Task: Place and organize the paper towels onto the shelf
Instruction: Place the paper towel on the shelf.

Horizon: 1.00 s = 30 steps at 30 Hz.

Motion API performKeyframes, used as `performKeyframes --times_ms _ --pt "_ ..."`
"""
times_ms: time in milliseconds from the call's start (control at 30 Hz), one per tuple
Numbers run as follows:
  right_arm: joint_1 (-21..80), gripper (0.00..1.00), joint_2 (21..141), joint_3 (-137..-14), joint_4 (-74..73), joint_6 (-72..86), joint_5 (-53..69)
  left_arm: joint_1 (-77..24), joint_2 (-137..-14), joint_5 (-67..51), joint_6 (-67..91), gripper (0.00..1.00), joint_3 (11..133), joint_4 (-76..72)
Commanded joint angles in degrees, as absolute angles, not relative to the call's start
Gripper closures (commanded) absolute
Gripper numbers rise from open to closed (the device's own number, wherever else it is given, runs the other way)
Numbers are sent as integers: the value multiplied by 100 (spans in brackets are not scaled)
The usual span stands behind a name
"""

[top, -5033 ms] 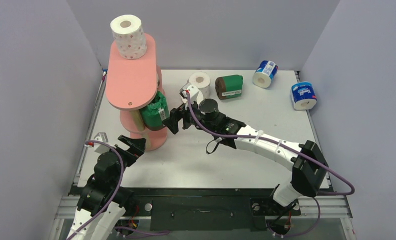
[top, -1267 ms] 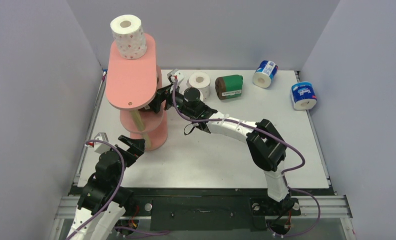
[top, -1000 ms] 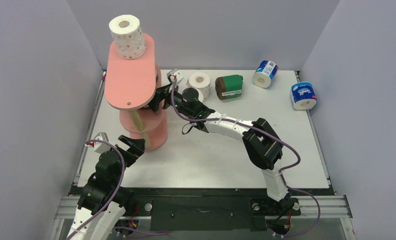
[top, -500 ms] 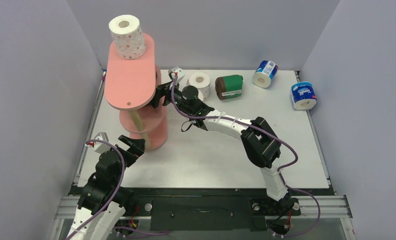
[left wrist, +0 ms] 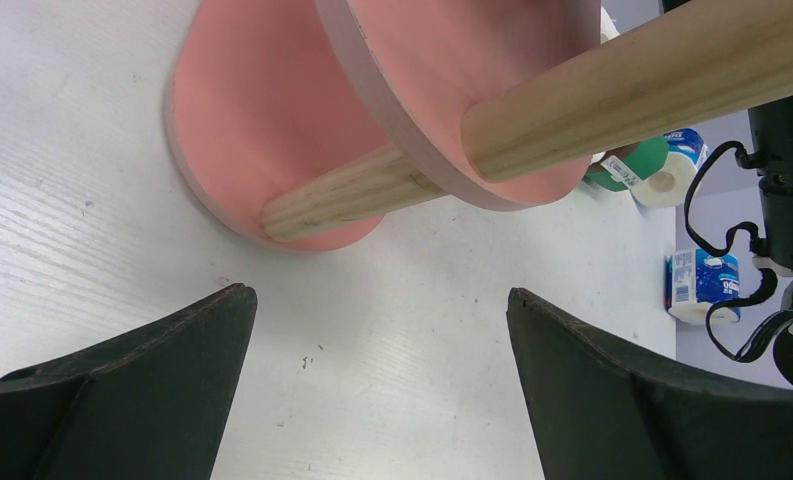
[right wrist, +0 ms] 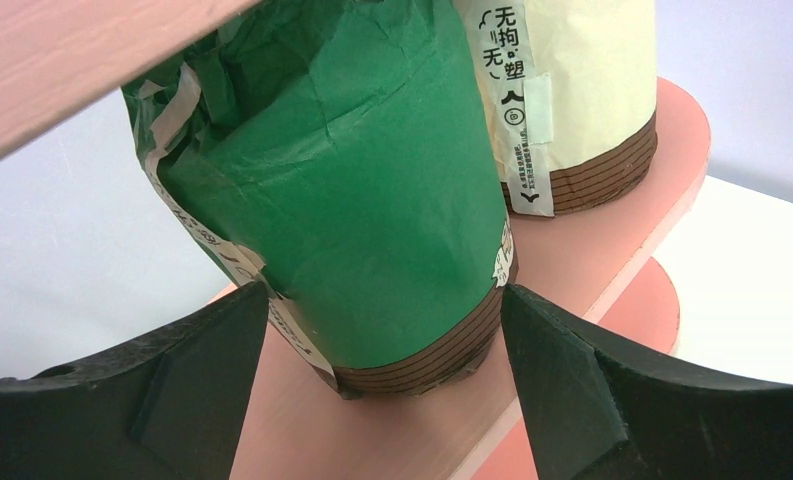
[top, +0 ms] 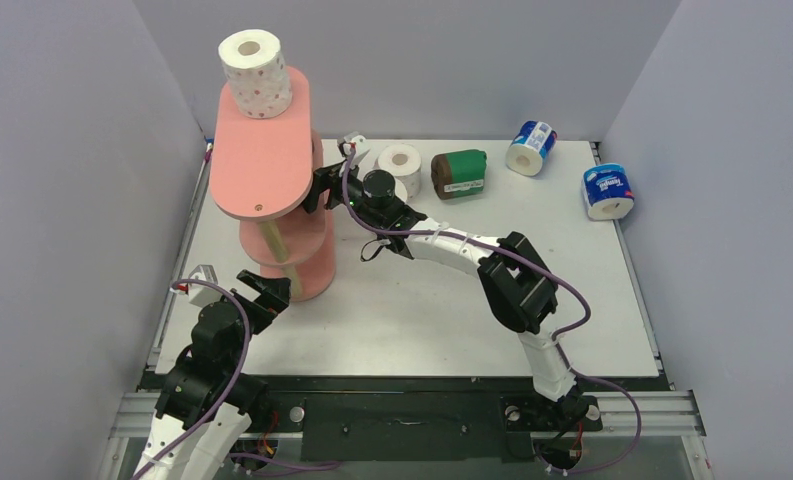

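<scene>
Green roll [right wrist: 372, 230] stands upright on the shelf's [right wrist: 612, 230] middle board, just beside a cream roll [right wrist: 582, 100]. Right end effector [right wrist: 382, 300] open, straddling it. Risk: if I retract crooked, a finger could snag the wrapper and topple the roll.

Left arm: folded low over its base, forearm raised, wrist angled forward.
Left gripper [top: 265, 288]: fingers [left wrist: 122, 390] spread wide apart.
Right arm: extended far forward and to the left, elbow bent, wrist level.
Right gripper [top: 315, 188]: fingers [right wrist: 142, 390] parted wide.
</scene>
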<state>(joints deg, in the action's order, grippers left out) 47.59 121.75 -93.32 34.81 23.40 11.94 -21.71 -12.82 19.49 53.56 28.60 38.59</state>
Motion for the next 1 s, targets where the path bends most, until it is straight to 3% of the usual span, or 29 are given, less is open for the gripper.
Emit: performKeyframes --times_ms 0,533,967 --pt "4717 18 12191 -9548 3645 2340 1087 -2197 -1325 2005 5296 4 2936 3679" --pt "4858 11 11358 -8708 3895 2366 1452 -2197 -1253 1985 5296 4 3015 3702" --pt "4764 11 8787 -6143 3561 2778 1066 -2197 -1206 1934 5275 4 3014 3515"
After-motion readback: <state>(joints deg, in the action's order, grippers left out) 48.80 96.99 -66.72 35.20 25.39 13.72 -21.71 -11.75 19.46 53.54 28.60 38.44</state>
